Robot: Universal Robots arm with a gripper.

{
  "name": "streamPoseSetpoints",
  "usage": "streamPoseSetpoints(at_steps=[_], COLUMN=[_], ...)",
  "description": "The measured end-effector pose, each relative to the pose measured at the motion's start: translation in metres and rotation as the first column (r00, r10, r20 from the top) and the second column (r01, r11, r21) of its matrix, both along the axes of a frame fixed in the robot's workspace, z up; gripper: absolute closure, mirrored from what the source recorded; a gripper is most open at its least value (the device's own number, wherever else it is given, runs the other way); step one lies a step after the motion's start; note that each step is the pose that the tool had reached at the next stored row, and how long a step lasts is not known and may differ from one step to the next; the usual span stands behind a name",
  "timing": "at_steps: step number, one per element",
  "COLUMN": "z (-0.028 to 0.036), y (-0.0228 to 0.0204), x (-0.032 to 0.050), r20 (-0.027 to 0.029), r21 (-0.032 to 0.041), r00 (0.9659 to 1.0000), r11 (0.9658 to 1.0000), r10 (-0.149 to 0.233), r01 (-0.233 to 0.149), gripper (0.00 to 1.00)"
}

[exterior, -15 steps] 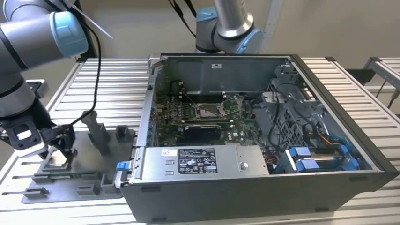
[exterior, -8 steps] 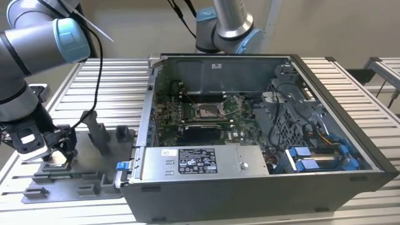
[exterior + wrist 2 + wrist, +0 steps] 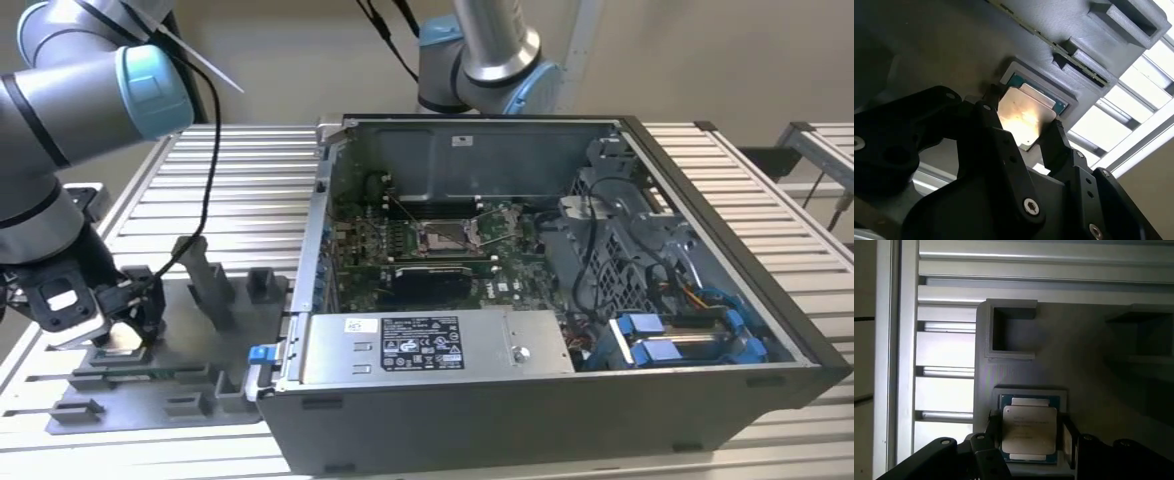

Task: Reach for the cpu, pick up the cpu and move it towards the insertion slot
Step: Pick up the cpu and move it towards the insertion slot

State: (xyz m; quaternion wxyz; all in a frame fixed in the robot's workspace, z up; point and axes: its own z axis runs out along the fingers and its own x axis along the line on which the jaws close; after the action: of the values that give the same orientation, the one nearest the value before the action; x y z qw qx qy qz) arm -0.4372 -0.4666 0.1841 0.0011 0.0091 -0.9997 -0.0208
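The claw (image 3: 118,335) is down at the exterior view's left, low over a dark grey fixture plate (image 3: 187,400) that lies on the slatted metal worktop (image 3: 240,170) beside the open computer case (image 3: 747,330). In both wrist views it straddles the cpu (image 3: 1030,430), one black side of it close against each of two opposite edges of the chip. Whether it is clenched on the chip or only set around it, I cannot tell.

The cpu lies silvery face up in a shallow square nest (image 3: 1029,390) moulded into the plate, with a thin strip of its green board showing along the edges. It looks flat and seated in the nest. Just beyond the nest on the same plate stands an open-sided rectangular block (image 3: 1011,330), and grey posts (image 3: 207,280) rise nearer the case.

The insertion slot (image 3: 447,235) is well apart from the claw — inside the case, on the green circuit board (image 3: 354,270), its shiny metal frame around a tan-grey centre. A black cable (image 3: 200,200) hangs from the arm down towards the plate.
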Motion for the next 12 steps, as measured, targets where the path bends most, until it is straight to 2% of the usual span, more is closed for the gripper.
streamPoseSetpoints(at_steps=[8, 9, 11, 12], z=[-0.0001, 0.0, 0.0005, 0.0034], y=[0.0, 0.0, 0.0, -0.0001], x=[0.0, 0.0, 0.0, 0.0], r20=[-0.0001, -0.0002, -0.0009, -0.0017], r21=[-0.0001, -0.0002, 0.0001, 0.0006], r00=[1.0, 1.0, 1.0, 1.0], r11=[1.0, 1.0, 1.0, 1.0], r10=[0.0, 0.0, 0.0, -0.001], r01=[0.0, 0.0, 0.0, 0.001], gripper=[0.0, 1.0, 1.0, 1.0])
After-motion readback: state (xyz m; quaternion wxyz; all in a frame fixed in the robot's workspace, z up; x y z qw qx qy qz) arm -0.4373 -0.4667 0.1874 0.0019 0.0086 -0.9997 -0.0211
